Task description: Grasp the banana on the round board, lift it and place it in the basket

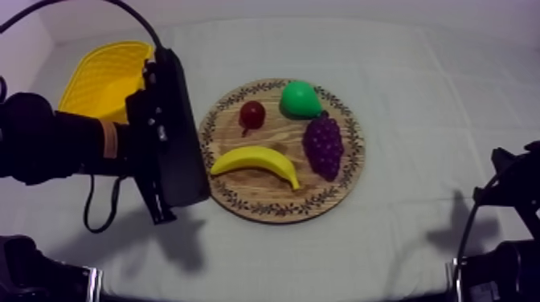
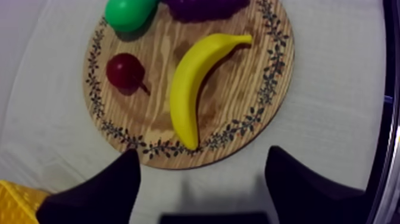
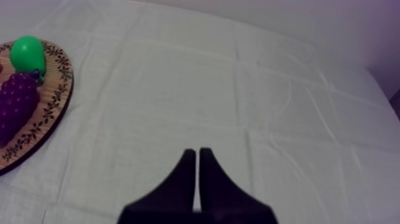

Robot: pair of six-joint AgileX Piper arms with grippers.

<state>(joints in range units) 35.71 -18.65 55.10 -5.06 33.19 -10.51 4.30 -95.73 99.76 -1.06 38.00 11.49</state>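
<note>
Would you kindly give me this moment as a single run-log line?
left gripper: jaws open, at wooden board rim | banana: on board, ungrasped | yellow basket: at left side | right gripper: jaws shut, over cloth

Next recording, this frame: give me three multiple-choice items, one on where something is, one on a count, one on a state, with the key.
1. The banana lies: A. on the wooden board; B. in the left pincer; C. on top of the grapes.
2. Fruits on the board: A. two; B. three; C. four.
3. The left pincer is: A. shut on the banana; B. open; C. shut on nothing.
Key: 1 A, it rests on the wood, apart from the grapes; 2 C, banana, grapes, pear and small red fruit; 3 B, its fingers stand apart with nothing between them.
</note>
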